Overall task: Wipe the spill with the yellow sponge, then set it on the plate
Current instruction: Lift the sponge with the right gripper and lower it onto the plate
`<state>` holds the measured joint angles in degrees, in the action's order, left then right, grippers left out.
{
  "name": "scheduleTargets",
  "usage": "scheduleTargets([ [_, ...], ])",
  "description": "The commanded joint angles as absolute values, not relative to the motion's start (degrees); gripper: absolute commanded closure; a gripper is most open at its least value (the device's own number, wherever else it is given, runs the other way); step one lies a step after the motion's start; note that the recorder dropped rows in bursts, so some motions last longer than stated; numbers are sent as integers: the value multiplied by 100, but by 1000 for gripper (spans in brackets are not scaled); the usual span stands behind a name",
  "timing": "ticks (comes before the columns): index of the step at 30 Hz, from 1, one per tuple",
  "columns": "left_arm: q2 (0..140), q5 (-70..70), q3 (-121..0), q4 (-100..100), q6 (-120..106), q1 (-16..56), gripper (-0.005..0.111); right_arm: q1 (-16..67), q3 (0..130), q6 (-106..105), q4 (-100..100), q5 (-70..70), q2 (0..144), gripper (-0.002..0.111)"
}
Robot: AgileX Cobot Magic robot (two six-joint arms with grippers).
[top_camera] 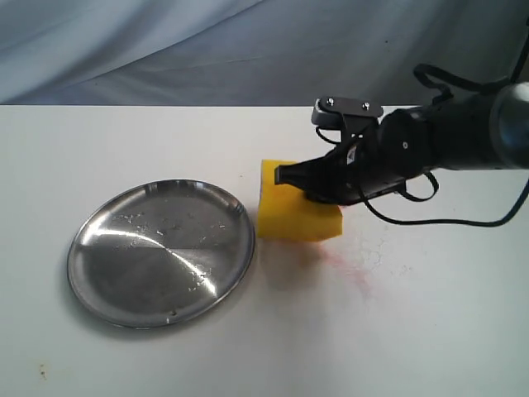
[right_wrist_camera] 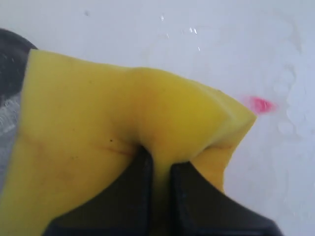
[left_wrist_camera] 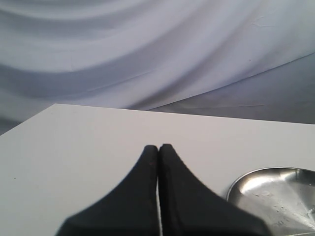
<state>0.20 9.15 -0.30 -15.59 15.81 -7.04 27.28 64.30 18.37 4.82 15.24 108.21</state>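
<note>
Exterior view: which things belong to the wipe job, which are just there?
Job: yellow sponge, spill, plate, right end effector gripping the sponge.
Just there: grey backdrop cloth, left end effector, shut and holding nothing.

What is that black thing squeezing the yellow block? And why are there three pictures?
It is a robot with two arms. One picture shows the whole table. The other two come from little cameras on each arm's wrist. The right gripper pinches a yellow sponge. Next to the sponge is a faint pinkish spill, and on its other side sits a shiny metal plate. The left gripper is shut and holds nothing.
</note>
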Motion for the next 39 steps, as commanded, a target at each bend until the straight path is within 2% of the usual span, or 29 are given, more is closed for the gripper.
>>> scheduleTargets([
  [1,0,887,0,-1563,1597,-675,107,2717,6898,1802,251,1620,10725,108],
  [6,0,887,0,-1563,1597,-675,107,2824,6979,1802,325,1607,10479,108],
  [12,0,887,0,-1563,1610,-675,107,3421,6979,1582,347,1811,10507,108],
  [22,0,887,0,-1563,1610,-675,107,4187,7276,1545,862,1158,11396,108],
  [28,0,887,0,-1563,1597,-675,107,4405,7986,1545,955,1344,11878,108],
  [34,0,887,0,-1563,1597,-675,107,4418,8074,1590,986,1353,11930,108],
  [35,0,887,0,-1563,1609,-675,107,4418,8074,1590,962,1368,11930,106],
  [39,0,887,0,-1563,1609,-675,107,4418,8074,1590,945,1429,11930,83],
])
